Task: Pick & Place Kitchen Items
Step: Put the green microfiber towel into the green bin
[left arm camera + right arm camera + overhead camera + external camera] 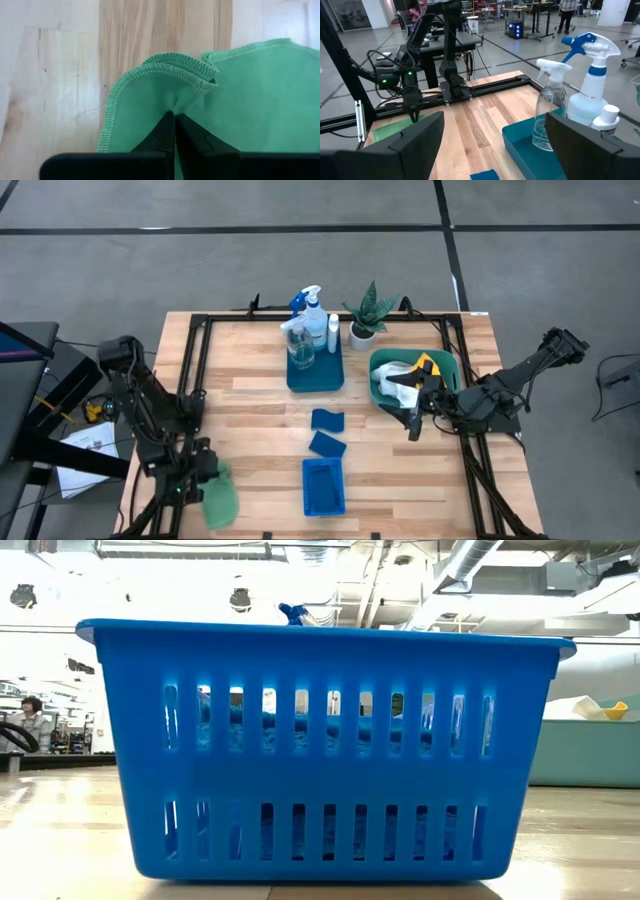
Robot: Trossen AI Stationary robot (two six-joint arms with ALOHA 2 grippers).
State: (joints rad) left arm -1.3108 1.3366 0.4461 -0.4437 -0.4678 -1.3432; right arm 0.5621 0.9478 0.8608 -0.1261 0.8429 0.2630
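Observation:
A green cloth [219, 502] lies on the wooden table near its front left corner, and my left gripper [205, 472] is shut on it at its far end. The left wrist view shows the cloth [250, 100] spread over the wood, with stitched edges doubled over ahead of the fingers. My right gripper [415, 423] hangs open in the air beside the teal tub [378, 395], which holds white and yellow cloths [405, 372]. Two blue sponges [327, 432] lie mid-table. A spray bottle [312, 315] and other bottles stand on a blue tray [315, 378]. My left gripper pinches a pucker of the green cloth [172, 104] between its two shut fingertips [165, 131]. The fingers slant down onto it from above. The cloth gathers into small folds at the tips, and the rest of it lies slack on the table.
A blue slotted basket [323, 486] stands at the front middle and fills the low view [320, 740]. A small potted plant [366, 315] stands at the back beside the tray. A black frame rail [195, 370] runs along the table's sides.

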